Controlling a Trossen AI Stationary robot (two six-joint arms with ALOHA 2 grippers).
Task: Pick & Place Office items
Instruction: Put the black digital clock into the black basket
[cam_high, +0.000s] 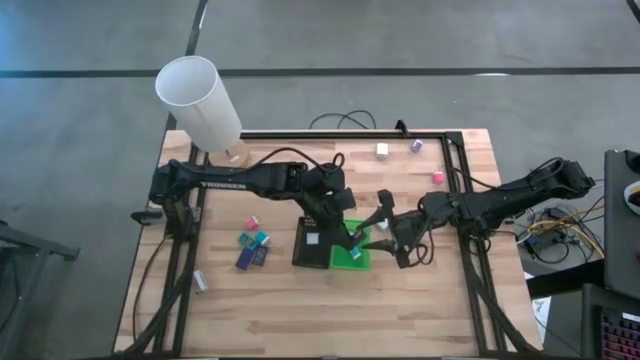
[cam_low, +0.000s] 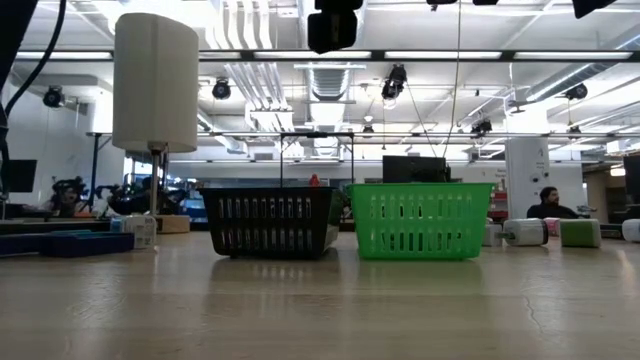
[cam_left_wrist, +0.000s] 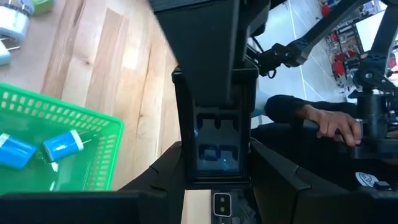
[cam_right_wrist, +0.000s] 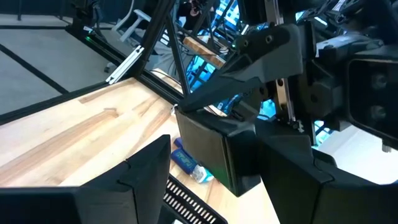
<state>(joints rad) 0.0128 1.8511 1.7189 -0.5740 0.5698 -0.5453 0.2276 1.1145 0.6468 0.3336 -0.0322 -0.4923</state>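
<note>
My left gripper (cam_high: 350, 226) hangs over the green tray (cam_high: 350, 258), shut on a black boxy item (cam_left_wrist: 217, 146). My right gripper (cam_high: 380, 228) faces it from the table's right, open, with one finger on either side of the same item (cam_right_wrist: 211, 155). A gap shows beside one of its fingers. The green tray holds two blue-and-white rolls (cam_left_wrist: 62, 144), and a black tray (cam_high: 312, 245) stands to its left. Small pink (cam_high: 252, 222), teal (cam_high: 262, 238) and dark-blue (cam_high: 246, 260) office items lie on the table left of the trays. My left gripper pinches the black item by its two opposite sides (cam_left_wrist: 186, 152) between the two fingers (cam_left_wrist: 155, 186). The fingers slant down from the table's left. The item is lifted clear above the green tray's right edge.
The tall white cylinder (cam_high: 198, 100) stands at the far left. White (cam_high: 383, 149), purple (cam_high: 417, 146) and pink (cam_high: 438, 177) blocks lie at the far right, and a white piece (cam_high: 200, 283) lies near left. A person's hand (cam_left_wrist: 333, 124) shows beyond the table. Bare wood lies near the front edge.
</note>
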